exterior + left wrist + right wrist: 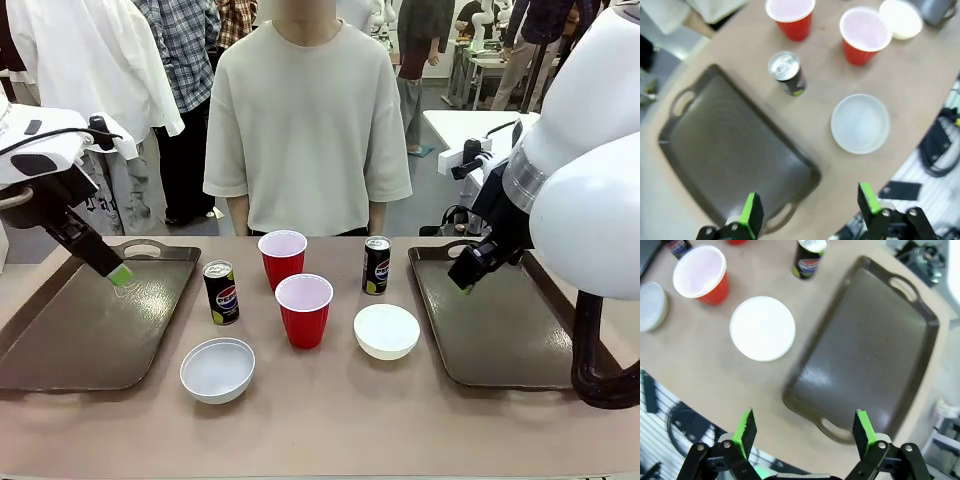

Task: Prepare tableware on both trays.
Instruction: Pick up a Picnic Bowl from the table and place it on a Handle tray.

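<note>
- The left tray [60, 340] lies flat on the desk [330, 420] at the far left, with nothing on it (one handle cut-out shows at its far rim).
- The left gripper [118, 276] hangs above the near part of that tray. In the left wrist view its green pads stand wide apart with nothing between them.
- The left can [221, 292] stands upright on the desk just beside the left tray's inner rim.
- The left bowl [217, 370] sits in front of that can, close to the desk's near edge, right way up.
- The far cup [283, 258] and the near cup [304, 310] stand upright in the middle, mouths up, one behind the other (close, though whether they touch I cannot tell).
- The right bowl [386, 331] rests on the desk just right of the near cup.
- The right can [376, 266] stands upright behind that bowl, near the right tray.
- The right tray [500, 330] lies flat on the desk, bare.
- The right gripper [462, 283] hangs over that tray's inner near part, pads spread wide, holding nothing.
- A person [305, 120] stands at the desk's far side, behind the cups.
</note>
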Robot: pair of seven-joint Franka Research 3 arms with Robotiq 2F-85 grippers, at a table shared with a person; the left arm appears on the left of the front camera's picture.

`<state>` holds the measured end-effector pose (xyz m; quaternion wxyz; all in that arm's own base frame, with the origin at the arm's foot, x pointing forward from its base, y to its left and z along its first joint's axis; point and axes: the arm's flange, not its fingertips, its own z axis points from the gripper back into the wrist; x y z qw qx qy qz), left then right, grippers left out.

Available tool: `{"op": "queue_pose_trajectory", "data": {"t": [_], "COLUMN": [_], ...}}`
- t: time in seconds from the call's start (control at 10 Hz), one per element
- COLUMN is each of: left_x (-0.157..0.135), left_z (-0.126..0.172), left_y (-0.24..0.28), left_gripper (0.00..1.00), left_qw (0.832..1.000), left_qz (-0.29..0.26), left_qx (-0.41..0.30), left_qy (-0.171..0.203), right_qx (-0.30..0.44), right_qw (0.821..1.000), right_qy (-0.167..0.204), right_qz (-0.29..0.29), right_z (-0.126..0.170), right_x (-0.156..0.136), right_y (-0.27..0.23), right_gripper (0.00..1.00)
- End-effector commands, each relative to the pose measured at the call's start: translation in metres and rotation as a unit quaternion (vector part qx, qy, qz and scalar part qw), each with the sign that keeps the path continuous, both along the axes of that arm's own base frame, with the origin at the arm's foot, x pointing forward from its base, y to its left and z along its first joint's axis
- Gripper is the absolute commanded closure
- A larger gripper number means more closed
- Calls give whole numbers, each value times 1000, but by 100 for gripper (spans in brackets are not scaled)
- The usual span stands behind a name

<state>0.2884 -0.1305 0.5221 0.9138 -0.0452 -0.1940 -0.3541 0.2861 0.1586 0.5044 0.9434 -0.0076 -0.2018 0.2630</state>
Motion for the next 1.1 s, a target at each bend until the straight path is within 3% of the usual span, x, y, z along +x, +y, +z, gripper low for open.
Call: {"op": "queue_pose_trajectory", "data": {"t": [0.0,0.1,0.2,0.4,0.6,1.0], "left_x": [36,33,34,33,33,39], "left_z": [-11,-14,-10,-31,-39,-44], "left_y": [10,24,53,93,134,179], "left_gripper": [0,0,0,0,0,0], "left_qw": [984,945,914,885,870,870], "left_qz": [-40,-94,-105,-81,-29,71], "left_qx": [-148,-278,-356,-425,-466,-464], "left_qy": [93,143,162,172,159,152], "right_qx": [220,319,406,480,510,519], "right_qw": [975,948,913,872,850,834], "right_qy": [13,11,-1,23,54,83], "right_qz": [25,8,-33,-92,-120,-166], "right_z": [-9,-10,-11,-38,-68,-105], "right_x": [32,26,22,14,5,-14], "right_y": [-16,-43,-74,-124,-150,-173], "right_gripper": [0,0,0,0,0,0]}}
